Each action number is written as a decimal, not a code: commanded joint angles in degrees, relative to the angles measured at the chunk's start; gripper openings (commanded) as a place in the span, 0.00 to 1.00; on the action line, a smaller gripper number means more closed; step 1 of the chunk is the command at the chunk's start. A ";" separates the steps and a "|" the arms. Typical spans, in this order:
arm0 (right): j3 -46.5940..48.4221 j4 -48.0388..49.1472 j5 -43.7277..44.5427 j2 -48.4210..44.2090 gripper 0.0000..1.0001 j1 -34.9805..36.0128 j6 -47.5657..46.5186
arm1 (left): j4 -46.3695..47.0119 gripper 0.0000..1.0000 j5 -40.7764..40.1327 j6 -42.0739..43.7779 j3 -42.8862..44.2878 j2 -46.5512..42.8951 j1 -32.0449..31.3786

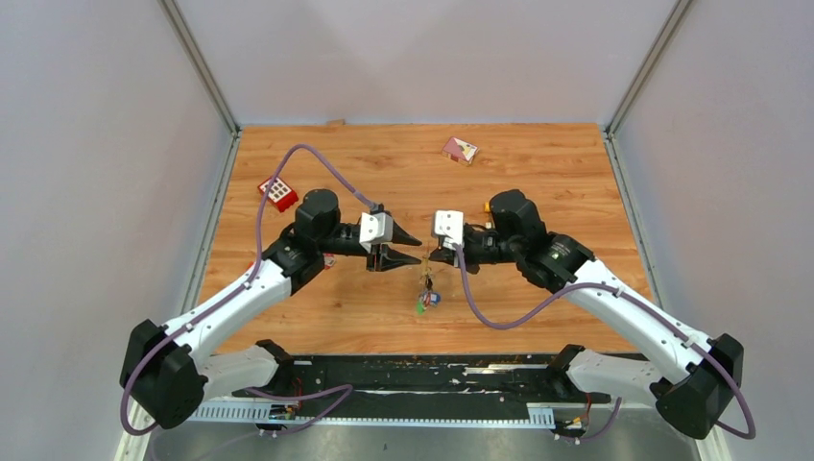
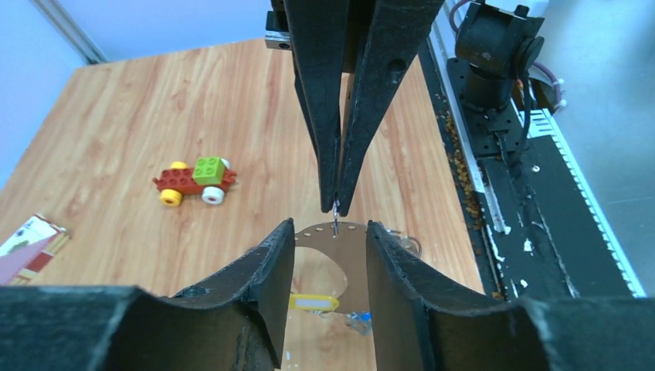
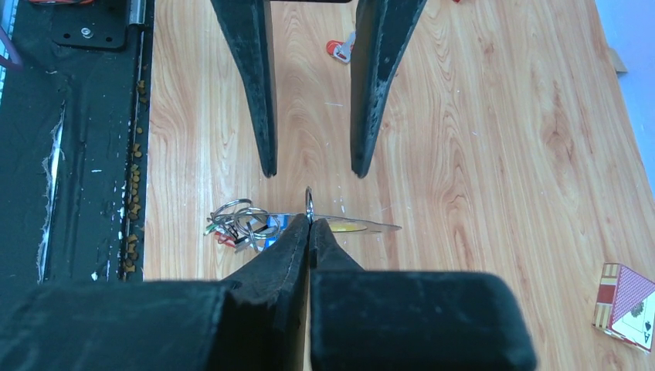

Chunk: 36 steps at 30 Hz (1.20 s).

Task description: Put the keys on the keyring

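My right gripper (image 3: 309,224) is shut on a small metal ring (image 3: 309,202), held edge-on high above the table; it also shows in the left wrist view (image 2: 337,205). The keyring (image 2: 351,241), a translucent grey band with a row of holes, arcs just below that ring and spans the gap between my left fingers. My left gripper (image 2: 330,226) is open and faces the right gripper tip to tip (image 1: 403,248). A yellow tag (image 2: 313,301) and a blue key (image 2: 361,321) hang under the band. A bunch of keys and split rings (image 3: 243,226) hangs in the air.
A red, yellow and green toy brick car (image 2: 193,179) stands near the right arm. A red block with white squares (image 1: 278,193) is at the far left. A card box (image 1: 460,149) lies at the back. The black base rail (image 1: 432,379) runs along the near edge.
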 commanded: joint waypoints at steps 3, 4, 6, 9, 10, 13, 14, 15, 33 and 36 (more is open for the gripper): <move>1.02 4.71 -3.20 -2.45 0.00 -1.12 2.67 | 14.65 0.51 5.34 -8.29 -4.16 -1.31 1.73; 1.17 4.95 -3.59 -2.49 0.00 -1.25 3.40 | 17.02 0.51 5.81 -9.51 -4.96 -1.19 1.71; 1.47 5.44 -4.32 -2.43 0.00 -1.51 4.65 | 21.23 0.51 5.88 -11.19 -6.35 -0.91 1.79; 1.42 6.72 -4.94 -2.13 0.00 -1.79 6.25 | 25.04 0.50 5.51 -13.29 -7.67 -0.48 1.85; 1.34 7.13 -5.20 -2.03 0.00 -1.82 6.68 | 26.28 0.49 5.36 -14.27 -7.98 -0.25 1.80; 1.28 8.00 -5.84 -1.77 0.00 -2.15 7.88 | 29.89 0.45 5.38 -16.08 -8.71 0.23 1.82; 1.31 8.13 -6.00 -1.64 0.00 -2.25 8.09 | 30.54 0.43 5.34 -17.28 -8.87 0.35 1.86; 1.38 8.23 -6.27 -1.62 0.00 -2.32 8.39 | 30.85 0.41 5.26 -17.58 -8.99 0.49 1.82; 1.93 8.16 -9.90 -1.42 0.00 -3.00 9.24 | 30.80 0.32 3.32 -17.17 -9.38 1.58 1.82; 1.92 8.17 -9.94 -1.40 0.00 -3.02 9.20 | 30.95 0.25 3.23 -17.62 -9.09 2.05 1.84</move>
